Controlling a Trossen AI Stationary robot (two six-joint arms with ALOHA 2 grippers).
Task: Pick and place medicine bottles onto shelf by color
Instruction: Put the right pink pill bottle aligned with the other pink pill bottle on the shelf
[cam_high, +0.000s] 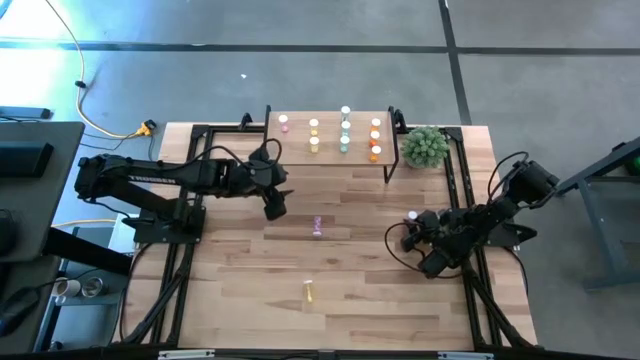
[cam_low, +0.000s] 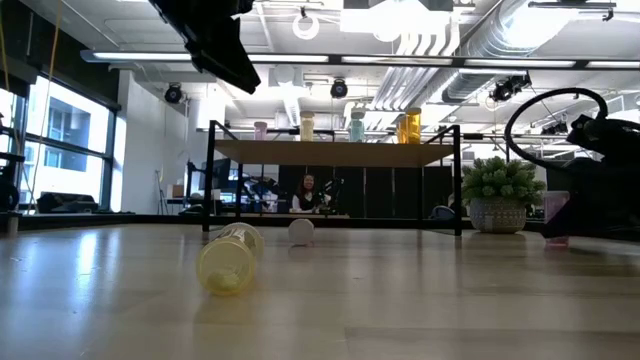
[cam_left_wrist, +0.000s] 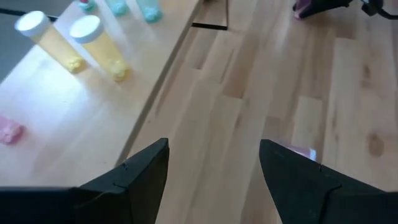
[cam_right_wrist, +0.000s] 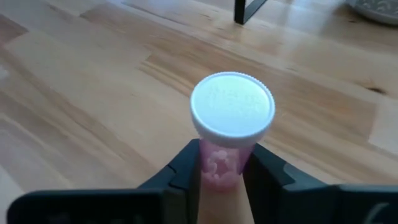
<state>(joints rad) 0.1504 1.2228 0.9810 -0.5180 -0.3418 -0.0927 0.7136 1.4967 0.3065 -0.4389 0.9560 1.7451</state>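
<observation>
Most of the job looks done. The small light-wood shelf on black legs (cam_high: 330, 118) stands at the far side of the big wooden surface (cam_high: 240, 300), and many little white-capped bottles stand on it in rows by color. From above there is one pink bottle (cam_high: 284, 123), a row of two yellow ones (cam_high: 314, 134), a row of pale green ones (cam_high: 345, 130) and a row of orange ones (cam_high: 375, 140).

Three bottles are not on the shelf yet. A see-through yellow bottle with a white cap (cam_low: 230, 258) lies on its side near the front of the surface. A see-through pink bottle (cam_high: 318, 226) lies near the middle. The third is a pink bottle with a white cap (cam_right_wrist: 231, 121), and the right fingers (cam_right_wrist: 224, 171) are clenched on its body. It sits on the right side of the surface, near the green potted plant (cam_high: 425, 147). I think this one goes next to the lone pink bottle on the shelf.

The left fingers (cam_left_wrist: 214, 165) are spread wide with nothing between them. They hang over the surface just in front of the shelf's left end, near the yellow row.

So what is left, as I judge it, is to carry the held pink bottle to the shelf, then the other pink one and the yellow one.
</observation>
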